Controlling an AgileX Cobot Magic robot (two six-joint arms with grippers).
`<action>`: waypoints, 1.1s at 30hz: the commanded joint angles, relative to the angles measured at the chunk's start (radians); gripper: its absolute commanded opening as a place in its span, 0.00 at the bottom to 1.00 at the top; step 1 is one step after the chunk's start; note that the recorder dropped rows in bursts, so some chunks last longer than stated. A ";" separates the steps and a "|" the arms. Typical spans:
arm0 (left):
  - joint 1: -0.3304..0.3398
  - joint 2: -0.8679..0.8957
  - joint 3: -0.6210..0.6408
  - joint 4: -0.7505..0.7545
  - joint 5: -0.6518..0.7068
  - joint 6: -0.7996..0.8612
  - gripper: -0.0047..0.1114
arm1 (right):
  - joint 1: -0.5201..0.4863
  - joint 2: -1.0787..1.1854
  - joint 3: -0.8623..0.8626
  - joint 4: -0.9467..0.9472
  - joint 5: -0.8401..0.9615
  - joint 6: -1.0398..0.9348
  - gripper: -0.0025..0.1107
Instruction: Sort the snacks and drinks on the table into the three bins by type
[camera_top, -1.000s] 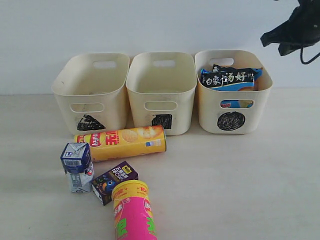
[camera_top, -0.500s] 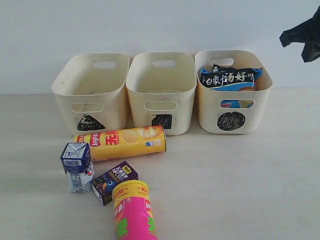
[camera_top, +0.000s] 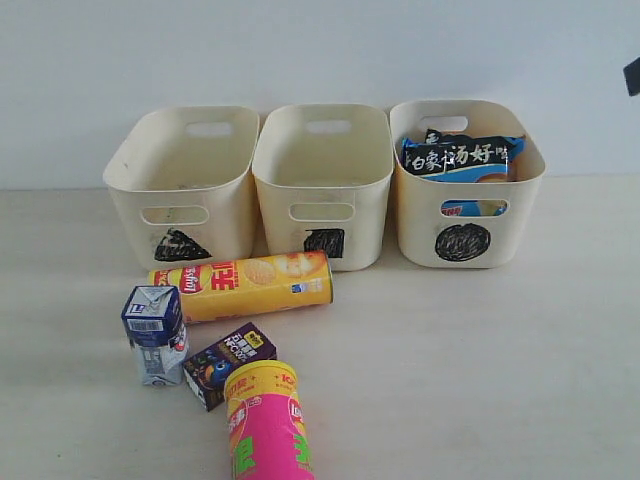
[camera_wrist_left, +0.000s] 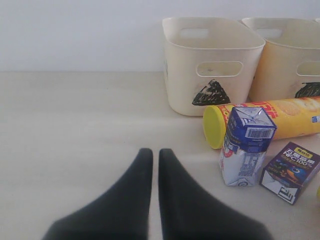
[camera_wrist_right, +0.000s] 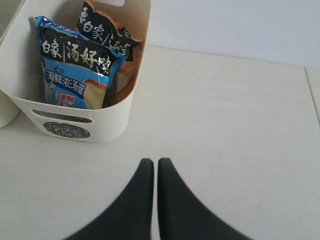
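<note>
Three cream bins stand in a row: triangle bin, square bin and circle bin. The circle bin holds the blue noodle packet and the orange noodle packet behind it. On the table lie the yellow-orange chip tube, the pink chip tube, the blue-and-white carton standing upright, and the purple box. My left gripper is shut and empty, left of the carton. My right gripper is shut and empty, over bare table beside the circle bin.
A plain pale wall runs behind the bins. A dark sliver of the right arm shows at the exterior view's right edge. In the right wrist view a thin seam crosses the table surface at the far side.
The right arm has withdrawn to the right, from above the circle bin until only a sliver shows. The objects have not moved.
</note>
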 joint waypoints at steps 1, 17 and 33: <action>0.003 -0.003 -0.004 -0.005 -0.003 -0.007 0.08 | -0.004 -0.132 0.157 -0.005 -0.125 0.014 0.02; 0.003 -0.003 -0.004 -0.005 -0.003 -0.007 0.08 | -0.004 -0.616 0.637 -0.002 -0.529 0.043 0.02; 0.003 -0.003 -0.004 -0.005 -0.003 -0.007 0.08 | -0.004 -1.112 0.894 0.030 -0.602 0.127 0.02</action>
